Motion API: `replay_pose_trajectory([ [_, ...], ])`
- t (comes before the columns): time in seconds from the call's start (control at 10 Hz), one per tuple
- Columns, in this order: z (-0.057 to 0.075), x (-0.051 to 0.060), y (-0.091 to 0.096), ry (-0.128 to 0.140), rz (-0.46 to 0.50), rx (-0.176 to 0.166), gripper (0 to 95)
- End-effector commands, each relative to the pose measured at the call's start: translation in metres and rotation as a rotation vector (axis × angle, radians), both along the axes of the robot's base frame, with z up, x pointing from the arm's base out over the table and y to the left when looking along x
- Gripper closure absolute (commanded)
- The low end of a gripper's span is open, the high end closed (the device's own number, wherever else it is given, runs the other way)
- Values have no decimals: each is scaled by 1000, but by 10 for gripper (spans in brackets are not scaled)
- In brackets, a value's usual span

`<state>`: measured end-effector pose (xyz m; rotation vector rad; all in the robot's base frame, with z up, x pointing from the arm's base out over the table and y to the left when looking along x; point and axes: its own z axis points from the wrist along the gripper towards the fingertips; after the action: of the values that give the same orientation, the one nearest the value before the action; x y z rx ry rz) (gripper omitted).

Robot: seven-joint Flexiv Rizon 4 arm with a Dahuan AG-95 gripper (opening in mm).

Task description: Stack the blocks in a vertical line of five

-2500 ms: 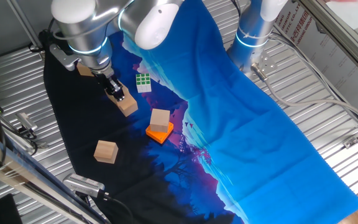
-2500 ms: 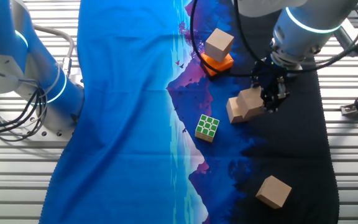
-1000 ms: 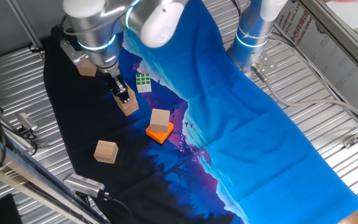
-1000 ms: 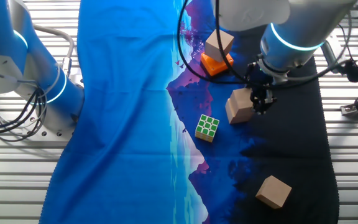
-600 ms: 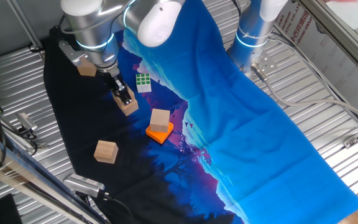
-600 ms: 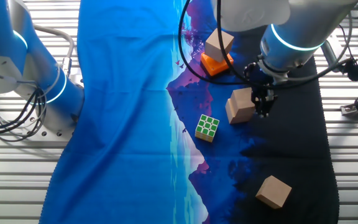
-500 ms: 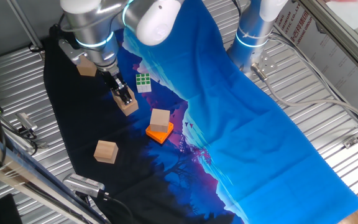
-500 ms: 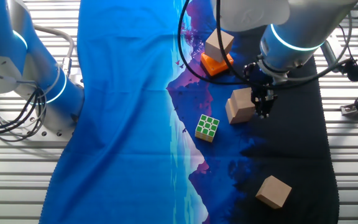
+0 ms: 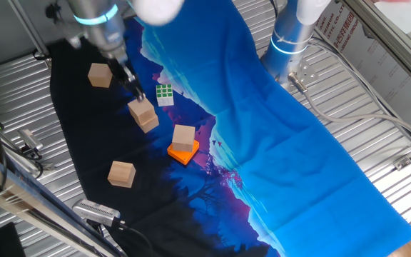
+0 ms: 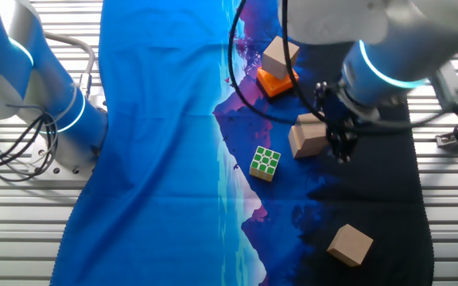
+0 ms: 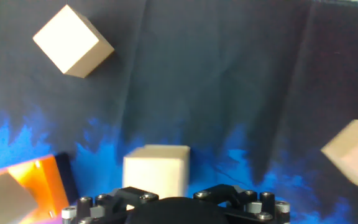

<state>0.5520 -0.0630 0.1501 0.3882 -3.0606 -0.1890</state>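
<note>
Several tan wooden blocks lie on the dark cloth. One block (image 9: 141, 111) sits on another as a low stack, also seen in the other fixed view (image 10: 308, 135) and from above in the hand view (image 11: 156, 171). My gripper (image 9: 135, 93) hangs just above this stack, apart from it, jaws open and empty; it also shows in the other fixed view (image 10: 342, 147). Single blocks lie at the far left (image 9: 100, 75) and near the front (image 9: 121, 173). Another block (image 9: 183, 135) rests on the flat orange square (image 9: 183, 151).
A green-and-white puzzle cube (image 9: 164, 94) lies just right of the stack. A second robot's base (image 9: 291, 39) stands at the back beside the blue cloth. Metal slats and clamps (image 9: 95, 210) edge the cloth on the left and front.
My gripper has let go of the upper block and risen up and away from the stack. The blocks have stayed in place.
</note>
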Motion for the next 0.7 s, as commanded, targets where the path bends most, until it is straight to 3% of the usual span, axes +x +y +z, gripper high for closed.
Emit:
replay_pose_trajectory([
  [0.1,-5,1,-31,-8,118,-45,570],
  [0.2,-11,1,-42,-12,138,-45,760],
  [0.7,-33,6,-77,-18,228,-94,760],
])
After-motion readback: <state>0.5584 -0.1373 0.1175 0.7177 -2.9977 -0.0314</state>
